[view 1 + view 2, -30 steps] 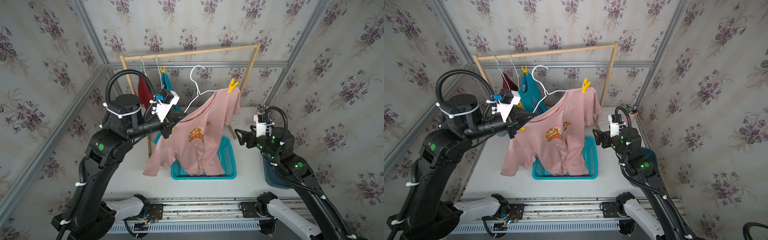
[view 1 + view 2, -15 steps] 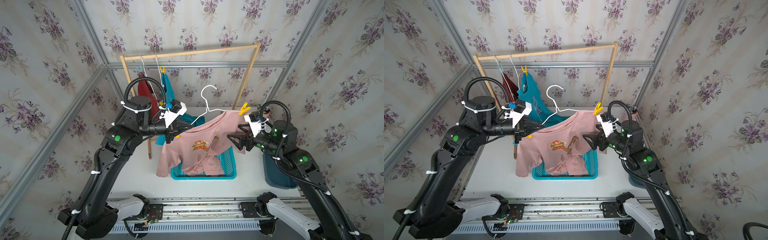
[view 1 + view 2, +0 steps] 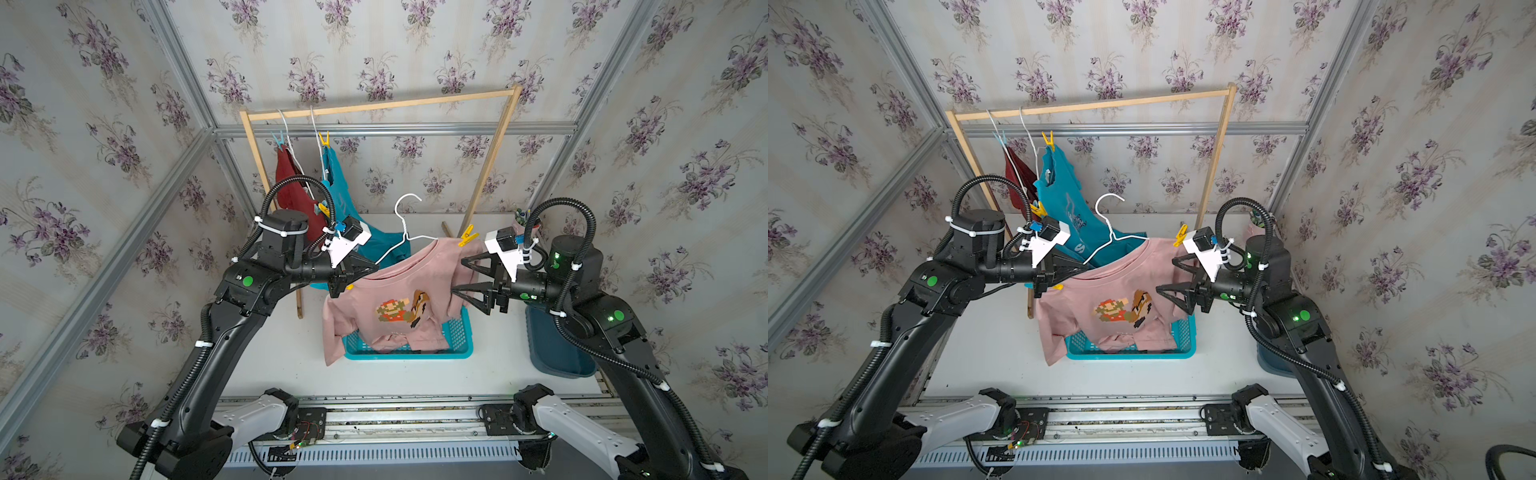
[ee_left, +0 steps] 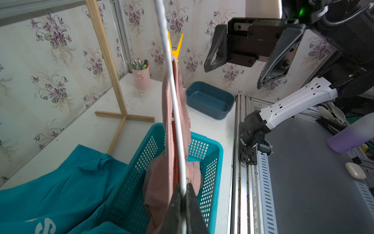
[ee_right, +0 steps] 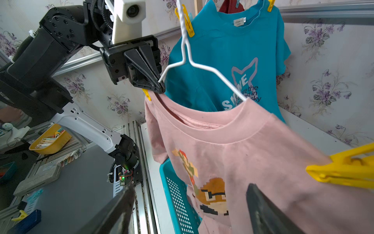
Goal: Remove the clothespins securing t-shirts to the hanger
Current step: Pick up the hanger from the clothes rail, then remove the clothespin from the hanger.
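Observation:
A pale pink t-shirt [image 3: 399, 299] hangs on a white wire hanger [image 3: 405, 232] off the rack, its hem in the basket. My left gripper [image 3: 374, 266] is shut on the hanger wire [image 4: 172, 81] at the shirt's left shoulder, beside a small yellow clothespin [image 5: 147, 94]. Another yellow clothespin [image 3: 468, 236] pins the right shoulder. My right gripper [image 3: 458, 276] stands open just below it with nothing between its jaws, and the pin [image 5: 344, 170] lies off to one side. A turquoise t-shirt [image 3: 336, 183] and a dark red t-shirt [image 3: 291, 187] hang on the rack, still pinned.
A teal mesh basket [image 3: 461, 340] sits under the pink shirt. A dark blue bin [image 3: 552, 357] lies beneath my right arm. The wooden rack [image 3: 382, 104] stands at the back, with a pink cup of pens [image 4: 141, 78] near its right post.
My left arm has brought the hanger and pink shirt down and forward over the basket. My right gripper has moved in to the shirt's right shoulder.

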